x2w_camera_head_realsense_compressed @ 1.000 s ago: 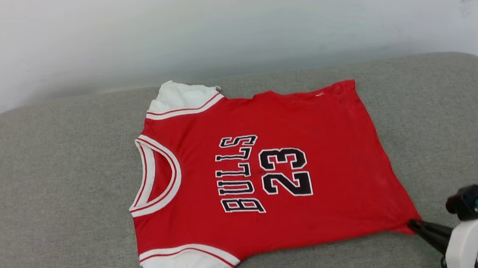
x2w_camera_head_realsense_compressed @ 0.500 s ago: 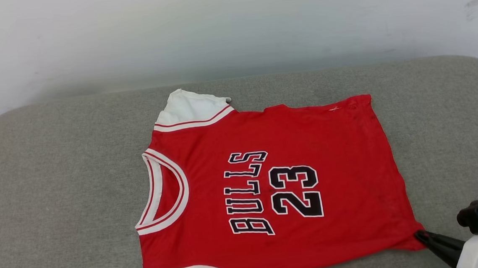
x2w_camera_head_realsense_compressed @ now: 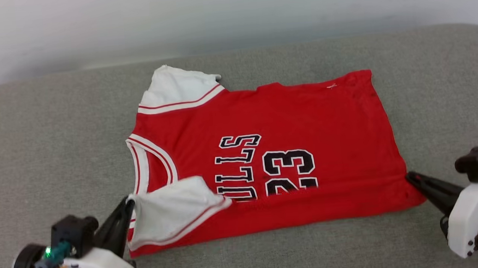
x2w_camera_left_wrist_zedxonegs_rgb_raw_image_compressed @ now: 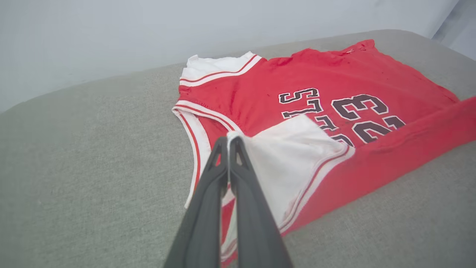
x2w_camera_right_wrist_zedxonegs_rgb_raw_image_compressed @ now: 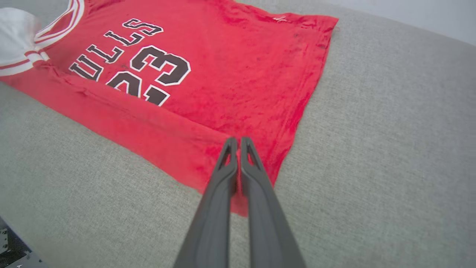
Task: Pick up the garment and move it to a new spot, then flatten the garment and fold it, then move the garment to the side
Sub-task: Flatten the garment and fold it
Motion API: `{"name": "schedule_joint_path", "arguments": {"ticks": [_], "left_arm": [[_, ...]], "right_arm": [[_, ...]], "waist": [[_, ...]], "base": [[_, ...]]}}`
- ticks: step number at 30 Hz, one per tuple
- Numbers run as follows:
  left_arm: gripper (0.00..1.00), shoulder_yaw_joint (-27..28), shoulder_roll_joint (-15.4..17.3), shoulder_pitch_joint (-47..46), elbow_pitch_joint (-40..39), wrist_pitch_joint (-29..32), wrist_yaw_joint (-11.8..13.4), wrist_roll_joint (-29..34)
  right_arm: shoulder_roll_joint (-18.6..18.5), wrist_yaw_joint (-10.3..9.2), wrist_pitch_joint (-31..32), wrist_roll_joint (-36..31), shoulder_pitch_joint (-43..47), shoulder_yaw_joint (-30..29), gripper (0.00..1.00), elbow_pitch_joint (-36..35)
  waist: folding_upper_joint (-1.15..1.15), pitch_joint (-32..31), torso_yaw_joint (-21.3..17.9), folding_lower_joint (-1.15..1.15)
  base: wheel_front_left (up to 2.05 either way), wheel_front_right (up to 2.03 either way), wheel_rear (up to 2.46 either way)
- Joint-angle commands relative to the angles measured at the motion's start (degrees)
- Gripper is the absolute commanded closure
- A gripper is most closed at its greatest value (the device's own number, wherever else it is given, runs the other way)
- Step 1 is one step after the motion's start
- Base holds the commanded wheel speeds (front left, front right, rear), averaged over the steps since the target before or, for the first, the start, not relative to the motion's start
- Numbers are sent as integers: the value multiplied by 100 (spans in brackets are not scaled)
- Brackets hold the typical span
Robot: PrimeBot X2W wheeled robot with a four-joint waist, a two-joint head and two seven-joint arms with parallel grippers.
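We found the garment (x2w_camera_head_realsense_compressed: 288, 118) lying front up across the middle of the head view, on a grey cushion (x2w_camera_head_realsense_compressed: 33, 144) with a pale wall (x2w_camera_head_realsense_compressed: 213, 14) along the top of the frame. Its neckline (x2w_camera_head_realsense_compressed: 152, 157) pointed to the left of the picture and its hem to the right. The far sleeve (x2w_camera_head_realsense_compressed: 177, 92) lay flat at the upper left of the shirt. The lower edge of the shirt was turned up onto the front, so the near sleeve (x2w_camera_head_realsense_compressed: 173, 210) rested white over the red cloth. The fold covered the bottom of the number 23 (x2w_camera_head_realsense_compressed: 287, 164) and part of the black lettering beside it.

Our left gripper (x2w_camera_head_realsense_compressed: 128, 202) sat at the lower left of the frame. Its two dark fingers were pressed together on the corner of that folded sleeve, which the left wrist view showed pinched at the fingertips. Our right gripper (x2w_camera_head_realsense_compressed: 410, 176) came in from the lower right. Its fingers were clamped on the shirt's near hem corner, and in the right wrist view red cloth sat between the closed tips.
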Motion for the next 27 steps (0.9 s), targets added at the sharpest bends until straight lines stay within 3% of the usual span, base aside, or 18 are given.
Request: {"name": "schedule_joint_path", "arguments": {"ticks": [1, 11, 20, 27], "left_arm": [[100, 18, 5, -203, 71, 48, -55, 56], [100, 113, -125, -1443, 830, 260, -540, 241], [100, -11, -419, -1885, 2034, 320, -950, 135], [100, -208, -767, -2029, 2811, 238, -1299, 88]], "right_arm": [[48, -4, 50, -40, -109, -108, 100, -36], [310, -4, 442, -256, -560, -476, 100, 41], [511, -4, 667, -319, -1015, -165, 100, 558], [551, -4, 587, -208, -1166, 153, 100, 818]], "waist": [[0, 182, -53, 0], [0, 873, -111, 0], [0, 1320, -131, 0], [0, 1278, -123, 0]], "base": [[0, 0, 0], [0, 0, 0], [0, 0, 0], [0, 0, 0]]}}
